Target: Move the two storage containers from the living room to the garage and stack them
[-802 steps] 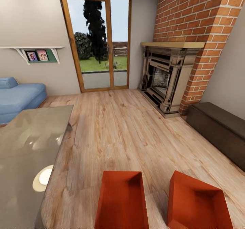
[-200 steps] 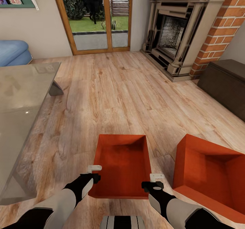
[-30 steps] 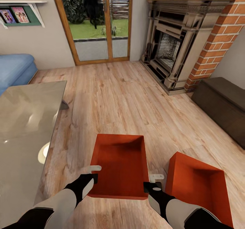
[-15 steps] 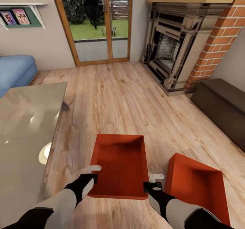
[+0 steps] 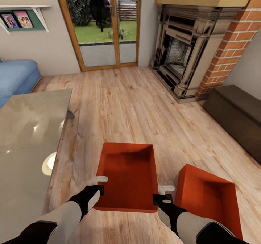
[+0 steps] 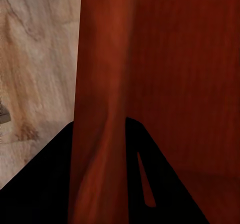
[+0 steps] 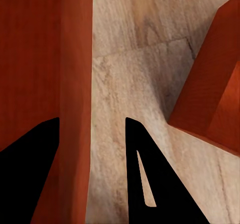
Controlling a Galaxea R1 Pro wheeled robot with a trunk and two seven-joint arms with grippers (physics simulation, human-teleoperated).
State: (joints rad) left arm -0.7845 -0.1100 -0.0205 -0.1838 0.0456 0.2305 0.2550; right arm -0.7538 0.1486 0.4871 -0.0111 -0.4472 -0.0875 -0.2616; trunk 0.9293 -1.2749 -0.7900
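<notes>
While both arms hold their place, the left gripper (image 5: 100, 185) straddles the near left wall of the orange-red ribbed plastic bin (image 5: 127, 175), the right gripper (image 5: 165, 193) its right wall; whether either truly pinches, I cannot tell. Just beside it on the light wood-plank floor (image 5: 123, 106) sits the second orange-red bin (image 5: 208, 200). Beyond, the red-brick fireplace (image 5: 188, 52) has slid lower over the past second, so the camera tilts, the bin seemingly lifted for the garage trip.
</notes>
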